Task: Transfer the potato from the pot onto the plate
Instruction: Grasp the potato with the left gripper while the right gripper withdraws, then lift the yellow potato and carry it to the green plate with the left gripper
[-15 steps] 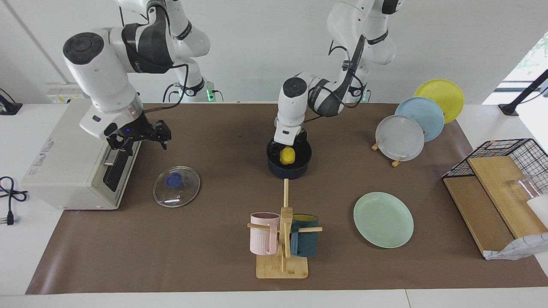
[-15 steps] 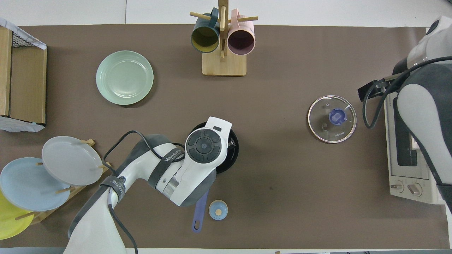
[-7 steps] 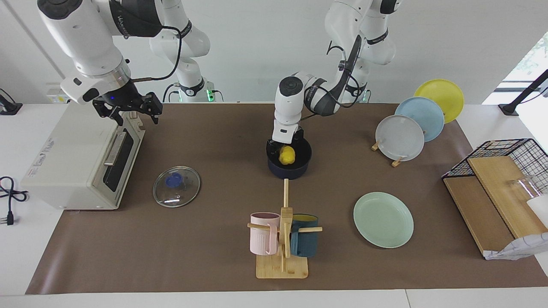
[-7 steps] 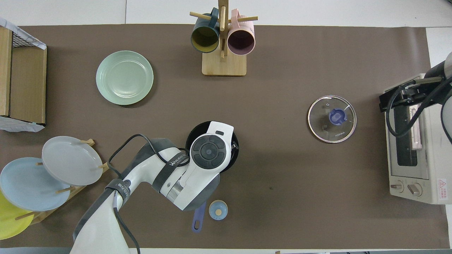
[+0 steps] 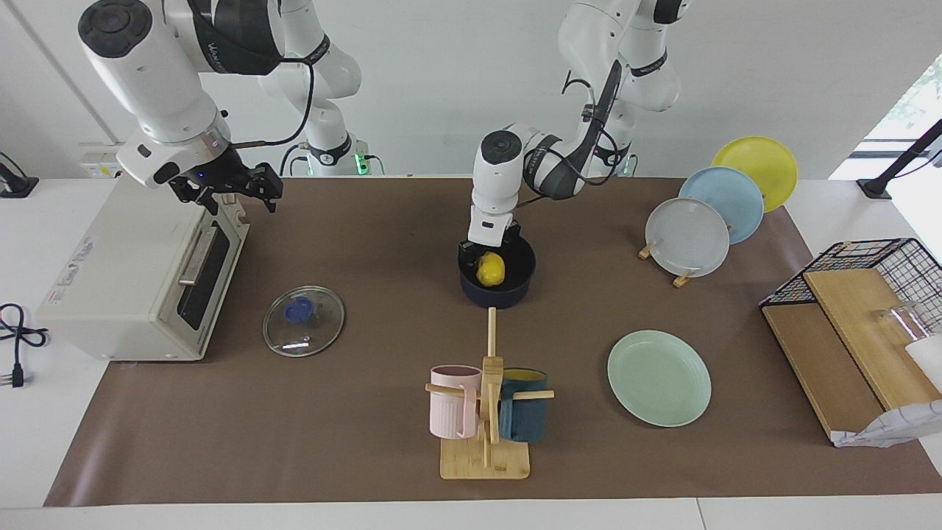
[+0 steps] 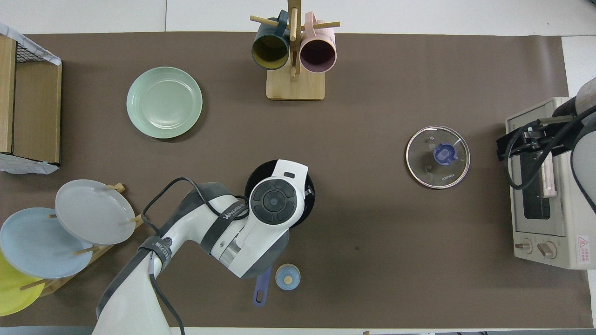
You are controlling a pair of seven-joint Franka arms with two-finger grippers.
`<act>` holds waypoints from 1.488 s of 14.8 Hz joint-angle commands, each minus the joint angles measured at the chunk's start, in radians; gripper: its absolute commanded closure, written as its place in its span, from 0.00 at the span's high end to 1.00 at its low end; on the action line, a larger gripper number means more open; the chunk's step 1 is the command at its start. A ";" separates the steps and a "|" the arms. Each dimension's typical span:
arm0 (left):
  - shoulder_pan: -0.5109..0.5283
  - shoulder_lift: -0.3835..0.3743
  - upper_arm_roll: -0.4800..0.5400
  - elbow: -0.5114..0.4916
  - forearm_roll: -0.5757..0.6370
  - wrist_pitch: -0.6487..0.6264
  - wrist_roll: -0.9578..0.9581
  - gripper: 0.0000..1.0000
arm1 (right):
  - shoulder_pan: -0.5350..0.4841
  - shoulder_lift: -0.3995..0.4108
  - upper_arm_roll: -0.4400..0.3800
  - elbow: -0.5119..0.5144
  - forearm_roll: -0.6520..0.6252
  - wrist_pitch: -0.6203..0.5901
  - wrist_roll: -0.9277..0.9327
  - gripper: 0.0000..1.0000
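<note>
Because the potato (image 5: 491, 269) sits low inside the navy saucepan (image 5: 497, 288), the left hand (image 5: 487, 252) comes straight down from above, its wrist nearly vertical and its tips sunk within the pan's rim right at the potato; from overhead the arm's wrist covers most of the pan, so the contact itself is hidden there. Whether the fingers have actually pinched the toy or merely bracket it I cannot tell, since the tips are lost against the black interior. The pan's long handle (image 6: 262, 285) points toward the robots, which leaves the rim clear for a top-down reach. The mint-green plate (image 5: 659, 377) lies flat and bare, farther from the robots than the pan and toward the left arm's end of the table, so a lift and a short carry should reach it. The glass lid (image 5: 304, 321) rests on the table toward the right arm's end, beside the toaster oven (image 5: 125, 283), so the pan is already uncovered. The right hand (image 5: 237, 185) waits with its fingers spread, raised over the oven's top edge, holding nothing.
</note>
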 commanded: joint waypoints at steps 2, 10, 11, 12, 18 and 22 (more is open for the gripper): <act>-0.012 -0.013 0.015 -0.030 -0.009 0.024 0.000 0.22 | 0.012 -0.047 0.002 -0.047 0.014 0.014 0.013 1.00; 0.019 -0.071 0.016 0.004 -0.009 -0.063 0.049 0.00 | -0.003 -0.072 0.002 -0.078 0.008 0.019 0.010 1.00; 0.037 -0.083 0.015 0.016 -0.009 -0.092 0.069 0.00 | -0.009 -0.069 0.004 -0.072 0.008 0.016 0.011 1.00; 0.050 -0.097 0.015 0.027 -0.009 -0.118 0.088 0.00 | -0.028 -0.067 0.014 -0.067 0.008 0.017 0.011 1.00; 0.246 -0.131 0.019 0.321 -0.118 -0.458 0.354 0.00 | -0.032 -0.067 0.005 -0.064 0.007 0.003 0.011 1.00; 0.448 -0.018 0.016 0.563 -0.133 -0.614 0.607 0.00 | -0.032 -0.069 0.005 -0.064 0.008 0.017 0.008 1.00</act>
